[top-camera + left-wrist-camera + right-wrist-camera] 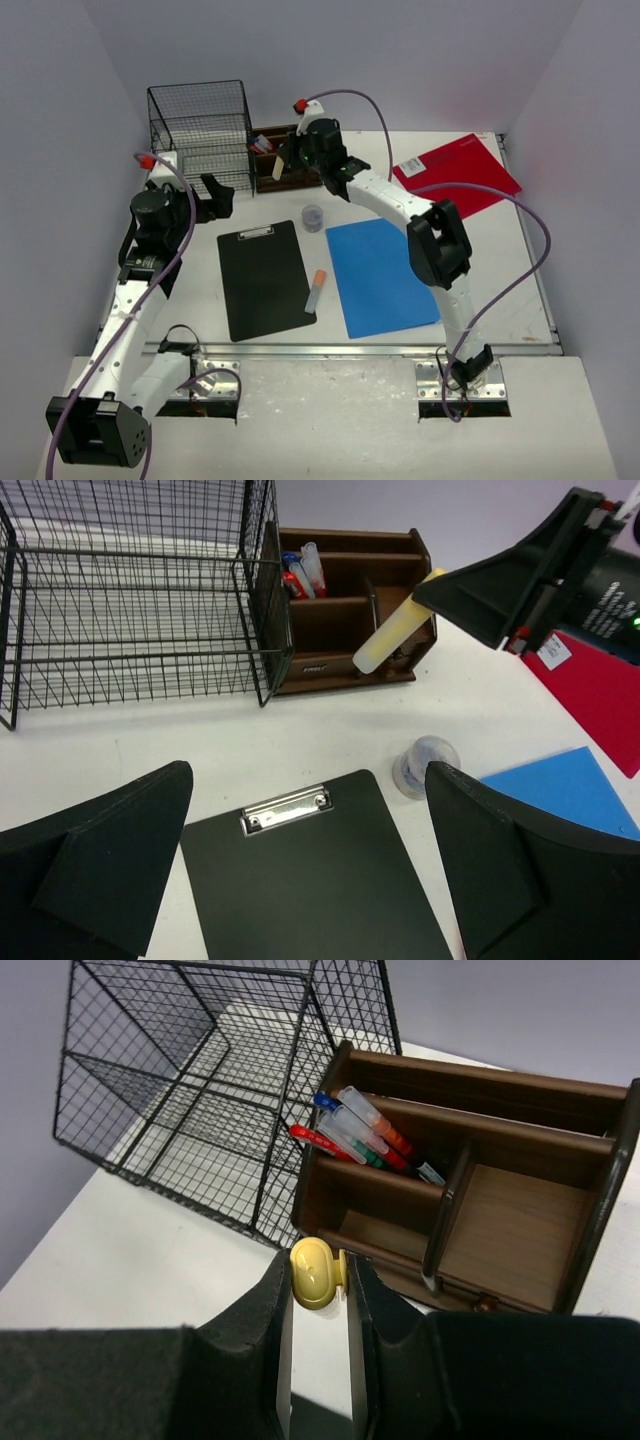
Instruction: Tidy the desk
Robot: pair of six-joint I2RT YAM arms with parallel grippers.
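The desk [495,285] is seen from above as a large, flat, white rectangular tabletop with a matte finish. It is laid level, and its front edge is turned toward the near side. A silver metal rail [340,350] is fixed along that front edge. The tabletop is enclosed by pale walls [60,120] at the left, the right and the far side. Its surface is partly covered, and bare white stretches are shown in both wrist views.
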